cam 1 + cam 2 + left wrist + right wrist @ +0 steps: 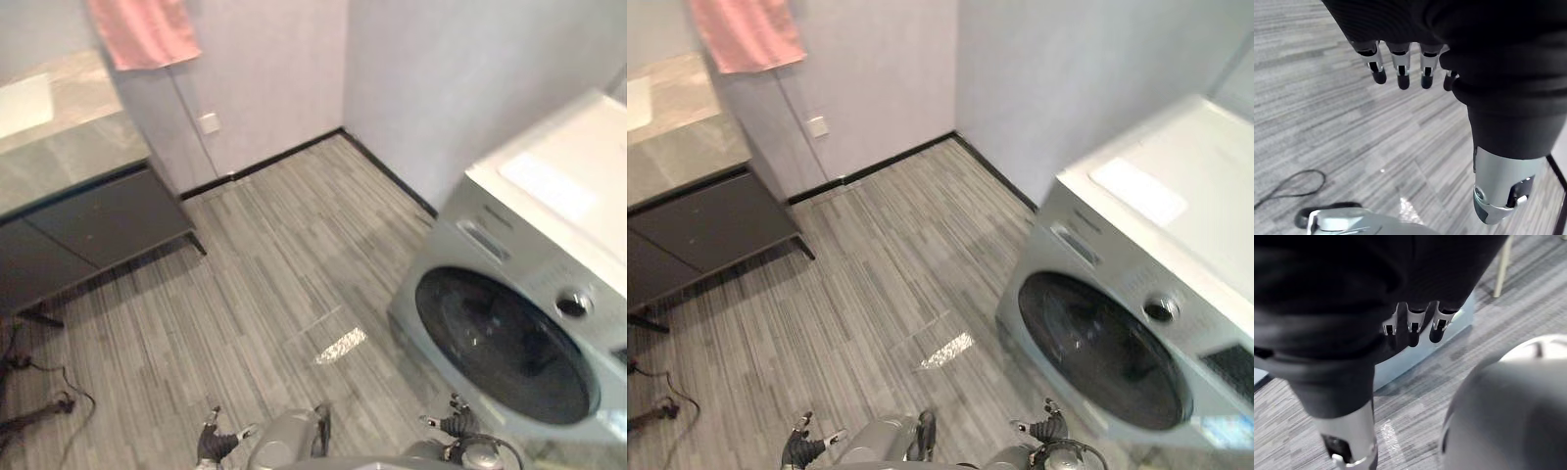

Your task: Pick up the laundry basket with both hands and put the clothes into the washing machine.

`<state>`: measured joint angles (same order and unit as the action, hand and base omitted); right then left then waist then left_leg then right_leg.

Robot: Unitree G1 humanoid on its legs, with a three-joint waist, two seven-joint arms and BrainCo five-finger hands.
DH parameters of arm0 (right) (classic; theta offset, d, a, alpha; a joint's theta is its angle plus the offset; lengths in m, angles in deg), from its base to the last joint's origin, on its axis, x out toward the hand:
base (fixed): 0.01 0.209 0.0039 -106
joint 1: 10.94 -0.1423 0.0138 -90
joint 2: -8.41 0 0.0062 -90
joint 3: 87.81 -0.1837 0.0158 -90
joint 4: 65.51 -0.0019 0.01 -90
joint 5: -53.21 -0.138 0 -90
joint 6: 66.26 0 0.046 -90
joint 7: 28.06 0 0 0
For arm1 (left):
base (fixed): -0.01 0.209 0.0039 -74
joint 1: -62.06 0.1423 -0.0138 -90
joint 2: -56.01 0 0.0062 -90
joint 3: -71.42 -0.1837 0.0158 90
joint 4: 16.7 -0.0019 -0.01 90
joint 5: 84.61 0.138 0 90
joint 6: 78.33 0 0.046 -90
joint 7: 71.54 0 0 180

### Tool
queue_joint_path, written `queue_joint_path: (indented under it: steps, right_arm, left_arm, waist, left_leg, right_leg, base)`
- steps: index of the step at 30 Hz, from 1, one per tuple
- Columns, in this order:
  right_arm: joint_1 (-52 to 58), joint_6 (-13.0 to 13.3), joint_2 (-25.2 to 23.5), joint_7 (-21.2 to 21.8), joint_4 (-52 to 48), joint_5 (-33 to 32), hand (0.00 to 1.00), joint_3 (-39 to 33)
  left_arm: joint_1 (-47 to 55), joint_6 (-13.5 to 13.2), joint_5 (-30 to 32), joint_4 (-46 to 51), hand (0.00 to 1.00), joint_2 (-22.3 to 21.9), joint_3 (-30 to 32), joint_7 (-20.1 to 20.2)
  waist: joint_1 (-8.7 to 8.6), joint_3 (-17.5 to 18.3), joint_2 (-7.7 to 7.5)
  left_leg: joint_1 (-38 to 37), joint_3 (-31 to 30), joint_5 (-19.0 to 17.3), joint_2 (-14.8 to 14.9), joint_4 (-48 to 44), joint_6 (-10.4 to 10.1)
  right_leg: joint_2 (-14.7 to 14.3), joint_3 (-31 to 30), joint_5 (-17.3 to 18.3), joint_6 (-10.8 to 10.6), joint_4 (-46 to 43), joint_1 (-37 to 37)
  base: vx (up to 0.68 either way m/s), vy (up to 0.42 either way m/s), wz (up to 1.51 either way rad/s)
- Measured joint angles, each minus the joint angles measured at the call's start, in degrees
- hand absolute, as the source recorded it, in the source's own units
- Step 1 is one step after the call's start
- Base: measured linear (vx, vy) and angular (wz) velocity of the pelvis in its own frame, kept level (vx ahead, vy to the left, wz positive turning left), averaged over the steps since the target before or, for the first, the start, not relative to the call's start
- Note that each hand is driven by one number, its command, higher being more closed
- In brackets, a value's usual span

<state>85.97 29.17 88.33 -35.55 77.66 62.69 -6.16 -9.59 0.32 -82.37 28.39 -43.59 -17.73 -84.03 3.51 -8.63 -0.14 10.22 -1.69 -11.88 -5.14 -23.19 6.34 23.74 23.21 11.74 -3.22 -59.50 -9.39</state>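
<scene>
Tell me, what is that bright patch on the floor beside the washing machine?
Left eye view: a glare patch, probably a lamp's reflection, on the glossy floor near the washing machine. Right eye view: same patch, plus small glints on the dark door glass. Left wrist view: fainter sheen on the floor past the left hand.

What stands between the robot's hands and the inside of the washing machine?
The round dark door of the washing machine is shut and closes off its inside. The left hand and right hand hang open above the floor, holding nothing.
</scene>
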Motion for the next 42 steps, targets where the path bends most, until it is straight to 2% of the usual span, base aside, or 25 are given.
queue_joint_path:
  steps: [1,2,3,6,7,8,10,11,12,13,15,17,19,21,22,23,25,27,29,31,34,36,38,39,42]
  right_arm:
    - [0.2,0.0,-0.2,0.0,-0.1,0.0,0.0,0.2]
    - [0.3,0.0,-0.7,0.1,-0.2,0.0,0.0,0.5]
    - [0.2,0.1,-1.0,0.2,-0.6,0.0,0.0,0.4]
    - [0.0,0.4,-1.1,0.4,-0.8,-0.4,0.0,0.2]
    - [0.0,0.4,-1.4,0.4,-0.6,-0.4,0.0,0.2]
    - [0.1,0.3,-1.8,0.5,-0.5,-0.4,0.0,0.2]
    - [0.2,0.3,-3.2,1.3,-0.3,-0.4,0.0,0.3]
    - [0.7,0.3,-4.4,1.9,-0.2,-0.4,0.0,0.5]
    - [0.8,0.3,-4.7,2.2,-0.1,-0.4,0.0,0.5]
    - [0.3,0.3,-4.5,2.7,0.0,-0.3,0.0,0.5]
    - [0.1,0.3,-4.3,2.7,0.2,-0.2,0.0,1.4]
    - [-0.4,0.3,-4.0,2.8,0.8,-0.3,0.0,1.7]
    - [-1.2,0.3,-3.3,2.7,2.0,-0.3,0.0,1.7]
    - [-0.9,0.3,-2.4,2.3,2.3,-0.4,0.0,1.2]
    - [-0.9,0.3,-2.2,2.2,2.4,-0.5,0.0,0.9]
    - [-1.0,0.3,-2.0,1.9,3.3,-0.5,0.0,0.1]
    - [-1.2,0.3,-2.2,1.3,4.4,-1.0,0.0,-0.1]
    - [-1.1,0.3,-2.6,1.3,4.5,-1.2,0.0,-0.9]
    - [-1.2,0.1,-2.6,1.3,4.8,-1.2,0.0,-2.6]
    - [-1.9,-0.6,-2.2,1.3,5.0,-1.2,0.0,-2.9]
    - [-2.1,-1.1,-3.2,1.2,4.2,-1.2,0.0,-2.3]
    - [-2.2,-1.0,-4.9,1.2,3.2,-1.7,0.0,-2.0]
    - [-2.3,-1.1,-6.2,1.2,1.4,-2.5,0.0,-1.9]
    - [-2.2,-1.1,-6.5,1.2,0.4,-3.1,0.0,-1.9]
    - [-1.0,-1.3,-7.7,1.2,-2.0,-4.9,0.0,-2.0]
  left_arm:
    - [-0.1,0.0,0.0,-0.4,0.0,0.3,0.2,0.1]
    - [-0.5,0.0,0.1,-1.4,0.0,0.6,0.5,0.3]
    - [-1.6,0.1,0.1,-2.3,0.0,0.4,1.2,1.0]
    - [-4.0,0.1,0.1,-2.7,0.0,0.0,1.4,1.3]
    - [-5.1,0.1,0.3,-2.8,0.0,0.0,1.4,1.3]
    - [-5.5,0.1,0.5,-2.8,0.0,0.0,1.5,1.3]
    - [-6.2,0.1,0.8,-2.6,0.0,0.7,1.5,1.3]
    - [-6.3,0.0,0.8,-2.3,0.0,1.2,1.8,1.3]
    - [-6.6,0.0,0.8,-2.4,0.0,1.2,2.2,1.3]
    - [-7.1,0.2,0.8,-2.7,0.0,0.4,2.6,1.3]
    - [-7.3,0.2,0.8,-2.7,0.0,-0.4,3.3,1.3]
    - [-7.7,0.3,0.7,-2.7,0.0,-1.1,3.8,1.3]
    - [-7.9,0.3,0.7,-2.9,0.0,-1.7,3.9,1.3]
    - [-8.2,1.0,0.6,-3.0,0.0,-3.0,3.8,1.3]
    - [-8.2,1.1,0.6,-3.0,0.0,-3.3,3.8,1.3]
    - [-8.2,1.1,0.2,-2.9,0.0,-3.3,3.9,1.3]
    - [-8.2,1.1,-0.1,-2.9,0.0,-3.1,4.1,1.3]
    - [-8.3,1.5,-0.1,-3.0,0.0,-2.6,3.8,1.4]
    - [-8.5,1.5,-0.2,-3.0,0.0,-2.1,3.8,1.4]
    - [-8.5,1.5,-1.4,-3.2,0.0,-2.2,4.4,1.4]
    - [-8.3,1.5,-2.9,-3.1,0.0,-2.3,7.3,1.3]
    - [-7.4,1.5,-5.1,-3.0,0.0,-2.8,8.8,1.3]
    - [-5.9,1.4,-8.5,-2.5,0.0,-3.8,10.7,1.8]
    - [-5.5,1.4,-9.8,-2.4,0.0,-4.5,11.7,2.3]
    - [-4.9,1.4,-10.7,-2.6,0.0,-4.7,12.3,2.9]
  waist:
    - [-0.1,0.3,-0.53]
    - [-0.11,0.7,-1.09]
    - [0.0,0.7,-1.1]
    - [-0.03,0.8,-0.89]
    - [0.11,0.9,-1.12]
    - [0.14,1.1,-1.49]
    - [0.06,1.8,-2.93]
    - [-0.3,2.7,-4.34]
    - [-0.38,2.9,-4.79]
    - [-0.18,3.5,-3.22]
    - [0.18,3.5,-2.69]
    - [-0.23,3.3,-2.45]
    - [-1.28,3.1,-2.38]
    - [-1.48,2.8,-1.82]
    - [-1.56,2.9,-1.49]
    - [-1.18,2.9,-1.62]
    - [-1.08,2.9,-1.85]
    - [-1.85,2.9,-2.42]
    - [-2.6,3.0,-2.82]
    - [-2.11,1.9,-2.06]
    - [0.77,0.5,-2.19]
    - [0.8,0.5,-2.23]
    - [0.73,0.5,-1.83]
    - [0.84,0.7,-1.57]
    - [0.66,1.0,-2.34]
  left_leg:
    - [-1.1,-1.0,0.0,-0.2,0.6,0.0]
    - [-3.0,-3.4,0.1,-0.5,1.6,-0.2]
    - [-4.4,-6.1,0.1,-0.6,2.3,-0.6]
    - [-5.4,-11.5,-0.3,-0.6,2.3,-2.1]
    - [-6.1,-14.3,-1.1,-0.6,1.9,-3.4]
    - [-6.3,-15.8,-1.8,-0.5,1.1,-4.6]
    - [-5.7,-18.1,-3.5,-0.2,-0.3,-7.2]
    - [-4.6,-19.3,-5.4,0.1,-1.4,-8.7]
    - [-4.0,-19.8,-6.5,0.5,-2.4,-8.6]
    - [-2.7,-21.9,-8.3,4.1,-4.3,-10.2]
    - [-2.5,-23.1,-7.8,7.2,-2.5,-11.3]
    - [-2.2,-21.2,-5.2,10.2,-0.6,-14.2]
    - [-1.1,-11.5,-3.3,13.1,-1.2,-14.3]
    - [-1.1,7.3,-3.3,18.6,-2.8,-13.8]
    - [-1.4,10.3,-2.7,19.2,-2.1,-12.3]
    - [-1.8,12.7,-1.3,19.0,-0.6,-11.8]
    - [-1.4,12.9,1.2,16.9,2.7,-11.0]
    - [-0.6,9.8,5.7,12.8,8.8,-10.2]
    - [-0.5,6.3,9.8,10.1,14.1,-9.7]
    - [0.0,3.4,11.9,8.9,16.0,-9.6]
    - [0.7,2.3,12.0,9.0,14.5,-9.6]
    - [1.0,1.7,11.4,9.1,13.7,-9.5]
    - [2.0,2.5,10.0,9.5,11.0,-8.9]
    - [2.3,3.8,8.8,9.8,9.4,-8.4]
    - [1.1,8.3,7.7,8.8,8.6,-7.2]
  right_leg:
    - [-1.0,0.1,0.8,-0.6,1.1,-0.9]
    - [-3.4,-0.2,1.8,-1.7,5.5,-2.3]
    - [-6.2,-2.5,2.3,-2.6,11.9,-3.7]
    - [-10.8,-12.2,2.1,-2.7,25.2,-6.2]
    - [-13.2,-19.2,1.6,-3.2,31.2,-6.2]
    - [-14.2,-22.7,1.0,-3.8,33.7,-5.8]
    - [-15.1,-25.5,-1.8,-3.9,36.9,-4.6]
    - [-15.1,-24.5,-4.0,-3.2,38.0,-3.6]
    - [-15.3,-23.7,-4.1,-4.9,37.8,-3.5]
    - [-18.3,-19.6,-3.3,-2.7,37.0,-3.3]
    - [-20.3,-16.8,-3.3,-1.0,38.0,-2.9]
    - [-21.6,-13.3,-3.6,0.9,40.0,-1.5]
    - [-21.6,-10.3,-3.7,1.9,41.7,1.1]
    - [-21.6,-7.1,-4.1,2.3,44.2,4.4]
    - [-21.5,-6.6,-4.3,2.1,44.8,4.9]
    - [-20.8,-6.2,-5.2,1.6,46.5,5.6]
    - [-19.8,-5.1,-7.0,0.8,49.9,6.3]
    - [-18.0,-2.2,-9.3,-0.1,53.1,6.3]
    - [-16.3,1.3,-10.0,-0.6,54.0,6.4]
    - [-15.6,3.5,-10.6,-0.4,54.3,6.5]
    - [-15.6,4.0,-10.9,-0.3,54.5,7.6]
    - [-15.7,4.6,-10.6,-0.5,54.3,7.7]
    - [-15.5,2.8,-9.5,-1.1,52.8,6.4]
    - [-15.4,0.9,-8.6,-2.1,51.3,5.4]
    - [-12.6,-3.5,-7.3,-2.3,45.9,1.5]
  base:
    - [0.33,-0.007,1.1]
    - [0.31,-0.046,1.11]
    - [0.37,-0.067,1.14]
    - [0.25,-0.144,1.19]
    - [0.26,-0.271,1.13]
    - [0.26,-0.3,1.1]
    - [0.19,-0.353,1.06]
    - [0.17,-0.414,1.16]
    - [0.11,-0.333,1.05]
    - [0.12,-0.407,0.66]
    - [0.08,-0.386,0.52]
    - [0.06,-0.399,0.72]
    - [0.01,-0.217,0.77]
    - [-0.02,-0.074,0.72]
    - [-0.04,0.012,0.53]
    - [-0.06,0.047,0.41]
    - [-0.05,0.073,0.44]
    - [-0.04,0.088,0.8]
    - [-0.04,0.08,1.08]
    - [-0.04,0.084,0.89]
    - [-0.1,0.056,0.27]
    - [-0.12,0.038,0.12]
    - [-0.12,0.064,-0.29]
    - [-0.17,0.121,-0.56]
    - [-0.09,0.109,-0.62]
